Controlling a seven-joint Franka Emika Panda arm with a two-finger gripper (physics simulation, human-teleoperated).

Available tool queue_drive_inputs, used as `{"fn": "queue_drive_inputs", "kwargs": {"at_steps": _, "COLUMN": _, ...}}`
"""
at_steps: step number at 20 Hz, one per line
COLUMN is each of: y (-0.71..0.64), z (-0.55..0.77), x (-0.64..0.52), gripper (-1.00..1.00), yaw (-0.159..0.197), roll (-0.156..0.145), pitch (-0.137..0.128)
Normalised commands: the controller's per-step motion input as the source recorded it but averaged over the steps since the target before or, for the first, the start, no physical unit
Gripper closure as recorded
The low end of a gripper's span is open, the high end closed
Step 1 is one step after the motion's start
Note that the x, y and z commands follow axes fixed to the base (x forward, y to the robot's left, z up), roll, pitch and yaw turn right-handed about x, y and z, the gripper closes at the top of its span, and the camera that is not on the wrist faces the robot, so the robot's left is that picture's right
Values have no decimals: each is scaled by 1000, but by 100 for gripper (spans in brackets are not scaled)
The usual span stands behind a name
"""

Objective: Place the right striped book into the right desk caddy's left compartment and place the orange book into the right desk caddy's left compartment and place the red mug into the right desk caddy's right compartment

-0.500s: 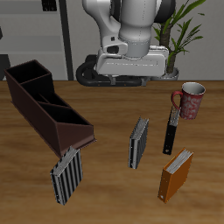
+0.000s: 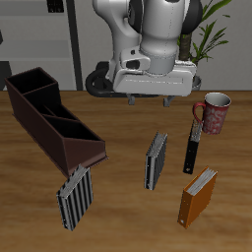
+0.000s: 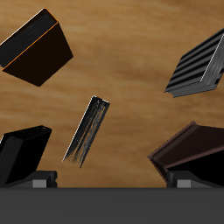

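Note:
My gripper [image 2: 150, 98] hangs high over the middle of the table, open and holding nothing; in the wrist view the gripper [image 3: 112, 181] shows both fingers spread wide. The right striped book [image 2: 74, 197] [image 3: 197, 66], black and grey, lies near the table's front edge beside the low end of the right desk caddy [image 2: 47, 116] [image 3: 194, 149]. The orange book [image 2: 197, 197] [image 3: 35, 48] stands near the front edge on the other side. The red mug [image 2: 214, 111] stands upright farther back. The caddy's left compartment [image 2: 71, 136] and right compartment [image 2: 30, 87] hold nothing.
A darker striped book [image 2: 156, 159] [image 3: 87, 131] stands on edge almost under the gripper. A thin black book [image 2: 194, 148] [image 3: 22, 153] lies between it and the mug. A potted plant [image 2: 202, 34] stands behind the mug.
The hand has shifted slightly toward the mug's side and dipped a little. The objects on the table have not moved.

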Motion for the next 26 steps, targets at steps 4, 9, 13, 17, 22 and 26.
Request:
{"fn": "queue_drive_inputs", "kwargs": {"at_steps": 4, "y": -267, "z": 69, "x": 370, "gripper": -100, "yaw": 17, "roll": 42, "pitch": 1}}
{"fn": "queue_drive_inputs", "kwargs": {"at_steps": 9, "y": -497, "z": 198, "x": 390, "gripper": -100, "yaw": 40, "roll": 18, "pitch": -8}}
{"fn": "queue_drive_inputs", "kwargs": {"at_steps": 13, "y": -652, "z": 169, "x": 420, "gripper": -100, "yaw": 8, "roll": -31, "pitch": -1}}
{"fn": "queue_drive_inputs", "kwargs": {"at_steps": 17, "y": -697, "z": 272, "x": 430, "gripper": -100, "yaw": 38, "roll": 62, "pitch": -19}}
{"fn": "queue_drive_inputs", "kwargs": {"at_steps": 22, "y": -351, "z": 39, "x": 215, "gripper": -100, "yaw": 11, "roll": 90, "pitch": 13}}
{"fn": "queue_drive_inputs", "kwargs": {"at_steps": 26, "y": -559, "z": -101, "x": 276, "gripper": -100, "yaw": 7, "roll": -11, "pitch": -21}}
